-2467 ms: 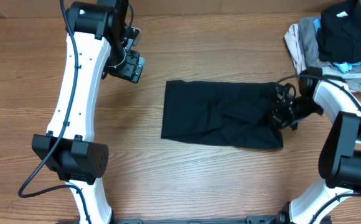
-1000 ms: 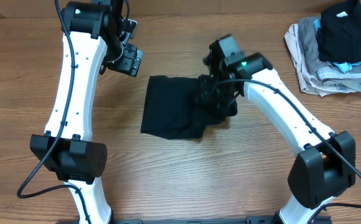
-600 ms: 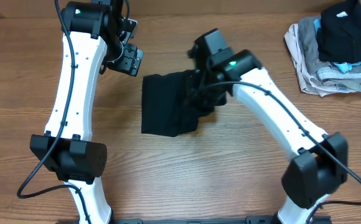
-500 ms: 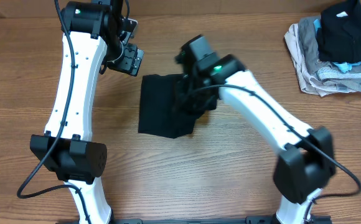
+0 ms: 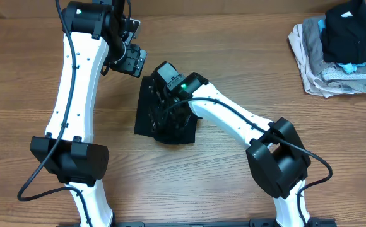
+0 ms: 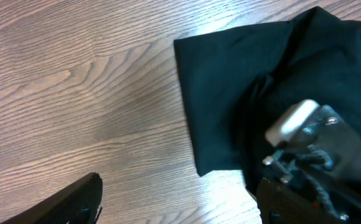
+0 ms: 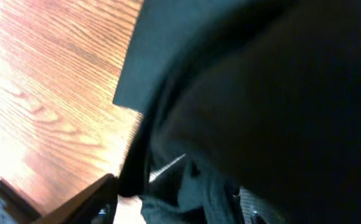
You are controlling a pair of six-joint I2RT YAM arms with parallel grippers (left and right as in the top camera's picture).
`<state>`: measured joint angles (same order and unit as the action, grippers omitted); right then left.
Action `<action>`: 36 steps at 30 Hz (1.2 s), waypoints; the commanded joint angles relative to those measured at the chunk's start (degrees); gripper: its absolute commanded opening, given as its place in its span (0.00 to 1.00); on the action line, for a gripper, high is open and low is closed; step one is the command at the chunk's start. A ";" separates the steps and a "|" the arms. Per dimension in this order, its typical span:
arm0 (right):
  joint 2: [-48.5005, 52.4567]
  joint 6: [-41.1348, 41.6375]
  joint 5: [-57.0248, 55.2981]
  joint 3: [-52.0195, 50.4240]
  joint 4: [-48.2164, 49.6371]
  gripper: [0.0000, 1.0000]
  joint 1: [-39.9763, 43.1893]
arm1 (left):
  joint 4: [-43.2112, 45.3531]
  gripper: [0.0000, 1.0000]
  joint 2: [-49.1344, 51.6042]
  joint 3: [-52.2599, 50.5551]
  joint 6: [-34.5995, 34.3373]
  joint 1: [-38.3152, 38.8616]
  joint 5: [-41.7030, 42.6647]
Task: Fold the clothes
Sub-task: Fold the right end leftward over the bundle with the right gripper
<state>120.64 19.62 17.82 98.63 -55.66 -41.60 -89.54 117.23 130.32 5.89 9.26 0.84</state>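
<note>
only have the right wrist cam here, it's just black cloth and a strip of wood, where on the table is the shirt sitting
Observer: The black shirt lies as a compact folded bundle left of the middle of the table, with the right gripper over it.
Operator: is the left arm on it too
Observer: No. The left gripper hangs open just past the shirt's far left corner, holding nothing.
Operator: anything else near it
Observer: Only a pile of other garments at the far right corner, well apart from the shirt.
</note>
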 commanded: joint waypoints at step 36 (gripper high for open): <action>-4.46 3.19 13.42 -1.90 -3.65 0.04 16.48 | 2.21 0.82 -1.09 1.42 -1.68 -10.80 -1.88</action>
<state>118.13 20.97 29.76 96.31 -60.71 -24.99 -87.22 117.23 130.32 5.43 -1.19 -0.75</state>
